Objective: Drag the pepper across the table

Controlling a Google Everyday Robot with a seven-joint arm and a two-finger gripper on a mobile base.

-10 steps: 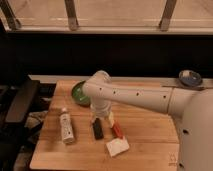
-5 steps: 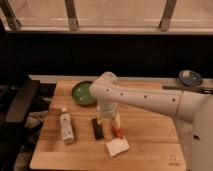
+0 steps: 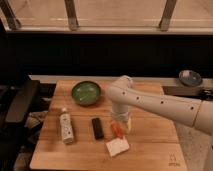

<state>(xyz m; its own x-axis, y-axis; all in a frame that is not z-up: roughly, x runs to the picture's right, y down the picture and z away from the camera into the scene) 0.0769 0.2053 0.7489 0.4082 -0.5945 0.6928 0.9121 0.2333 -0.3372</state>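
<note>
The small orange-red pepper [image 3: 117, 130] lies on the light wooden table [image 3: 150, 145], near its middle, just right of the black bar [image 3: 97, 128] and behind the white block [image 3: 117, 147]. My gripper [image 3: 121, 121] hangs from the white arm [image 3: 155, 102] that reaches in from the right. It points down right over the pepper's far end. The wrist hides the pepper's top end.
A green bowl [image 3: 86, 93] sits at the table's back left. A small bottle [image 3: 66, 126] lies at the left. A dark logo [image 3: 173, 163] marks the front right corner. A grey dish [image 3: 190, 77] stands on the dark counter at the right.
The arm has swung to the right across the table, uncovering the green bowl. The gripper has come across over the pepper, and the pepper has not moved.
</note>
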